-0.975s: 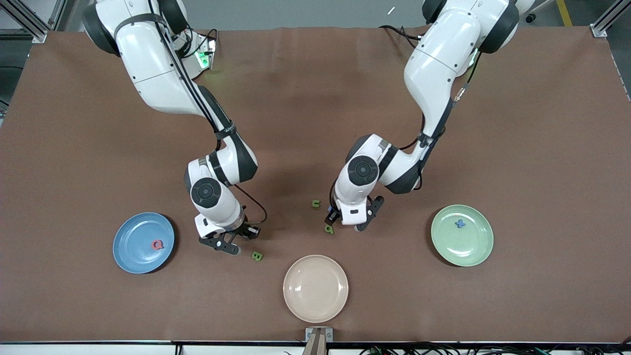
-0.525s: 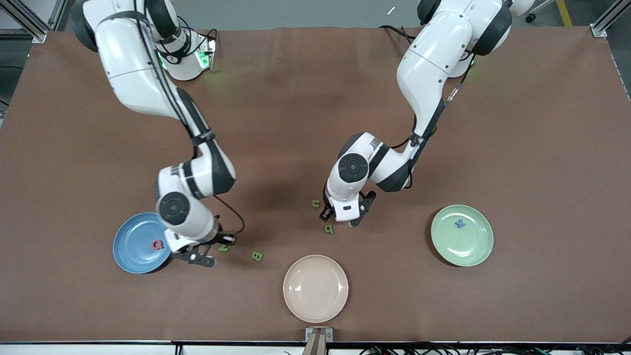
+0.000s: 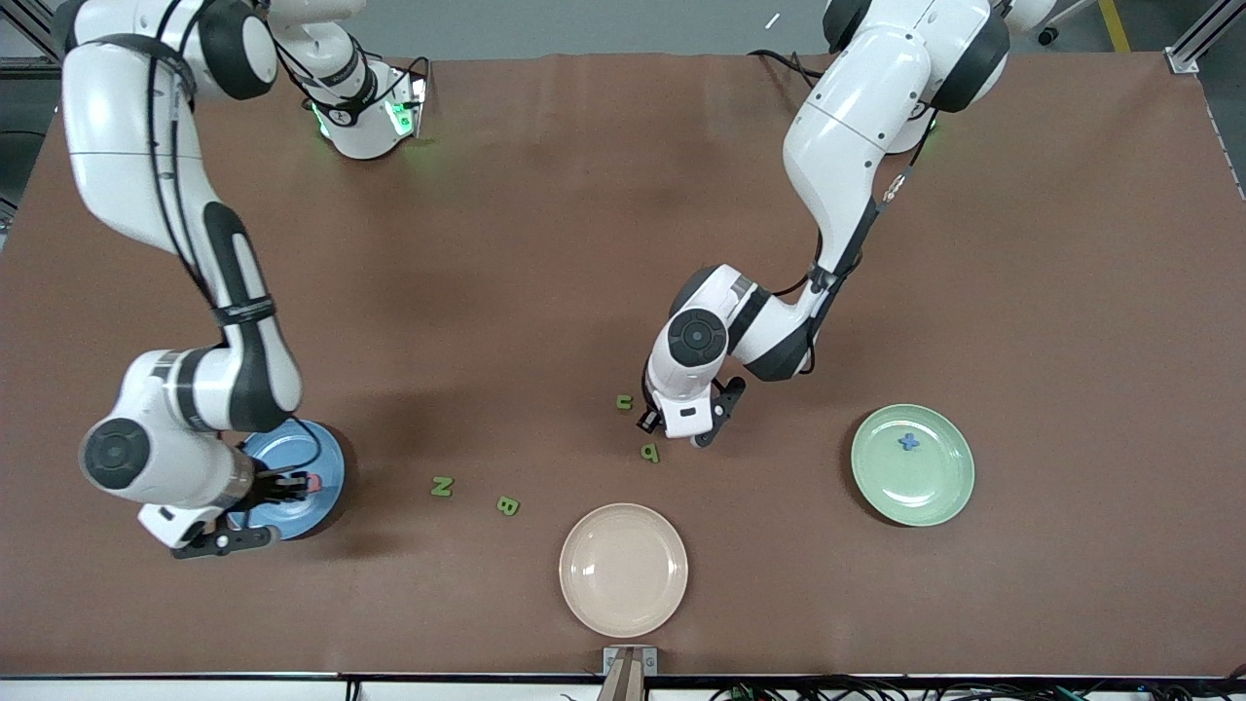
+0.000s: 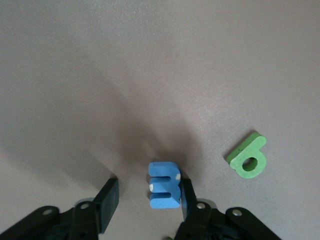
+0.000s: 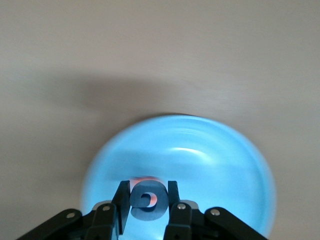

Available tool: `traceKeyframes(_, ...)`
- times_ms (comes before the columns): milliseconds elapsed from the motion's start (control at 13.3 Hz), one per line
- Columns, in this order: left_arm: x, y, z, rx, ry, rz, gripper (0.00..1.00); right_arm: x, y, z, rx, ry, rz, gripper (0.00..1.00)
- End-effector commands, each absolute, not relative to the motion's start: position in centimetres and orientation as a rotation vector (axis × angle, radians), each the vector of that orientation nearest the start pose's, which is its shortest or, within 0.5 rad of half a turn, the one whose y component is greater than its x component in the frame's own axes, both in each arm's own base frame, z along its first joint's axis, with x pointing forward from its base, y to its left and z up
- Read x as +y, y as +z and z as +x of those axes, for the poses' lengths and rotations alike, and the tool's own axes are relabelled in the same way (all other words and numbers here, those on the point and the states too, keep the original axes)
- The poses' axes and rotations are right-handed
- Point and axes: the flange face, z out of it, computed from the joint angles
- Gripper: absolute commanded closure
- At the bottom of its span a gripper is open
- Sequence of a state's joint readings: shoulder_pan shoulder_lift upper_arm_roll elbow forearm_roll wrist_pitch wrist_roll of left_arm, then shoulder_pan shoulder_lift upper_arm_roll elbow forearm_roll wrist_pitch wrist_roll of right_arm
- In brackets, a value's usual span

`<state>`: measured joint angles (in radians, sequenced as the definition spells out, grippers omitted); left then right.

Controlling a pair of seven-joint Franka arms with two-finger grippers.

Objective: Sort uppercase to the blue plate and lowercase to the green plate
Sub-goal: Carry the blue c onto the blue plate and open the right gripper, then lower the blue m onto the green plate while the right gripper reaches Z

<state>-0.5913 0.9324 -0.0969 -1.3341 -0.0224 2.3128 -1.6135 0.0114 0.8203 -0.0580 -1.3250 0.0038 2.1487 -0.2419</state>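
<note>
1. Your right gripper (image 5: 147, 189) is clenched on the blue G (image 5: 145, 205), which lies flat between the fingers. It hangs over the blue plate (image 3: 326, 453), with the pink Q (image 3: 313, 480) lying on the plate just beneath.
2. Your left gripper (image 4: 148, 190) is spread low around the blue m (image 4: 164, 185). One finger touches the letter and the other stands apart.
3. Risk: closing from one side could shove or tip the m out of the jaws. The G, let go now, could land on the Q.
4. The green b (image 4: 248, 159) and green u (image 3: 624, 401) lie near the left gripper and could be nudged.
5. Bare table lies between that gripper and the green plate (image 3: 920, 492), which holds a blue cross (image 3: 908, 441).
6. The N (image 3: 442, 486) and B (image 3: 507, 505) wait between the blue plate and the cream plate (image 3: 623, 570).
</note>
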Motion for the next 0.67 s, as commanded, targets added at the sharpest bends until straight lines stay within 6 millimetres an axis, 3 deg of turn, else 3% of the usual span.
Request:
traceKeyframes(0, -46.1, 16.5, 58.5, -1.533, 0.124, -2.825, 0.57, -3.7, 23.6, 73.7, -0.492, 0.035, -3.128, 0.83)
traceKeyframes(75, -46.1, 16.5, 58.5, -1.529, 0.122, -2.826, 0.69, -3.8, 22.9, 73.3, -0.521, 0.059, -3.12, 0.71)
traceKeyframes(225, -45.9, 16.7, 58.7, -1.509, 0.106, -2.837, 0.95, -4.4, 22.3, 73.0, -0.541, 0.076, -3.112, 0.19)
traceKeyframes(300, -45.8, 16.5, 58.7, -1.493, 0.091, -2.836, 0.99, -4.2, 22.3, 73.0, -0.548, 0.077, -3.113, 0.07)
traceKeyframes(375, -45.0, 16.7, 59.0, -1.474, 0.061, -2.831, 1.0, -3.5, 22.4, 73.1, -0.562, 0.074, -3.111, 0.0)
traceKeyframes(600, -41.9, 18.5, 60.3, -1.338, -0.034, -2.754, 1.0, 2.1, 23.2, 73.3, -0.539, 0.05, -3.114, 0.0)
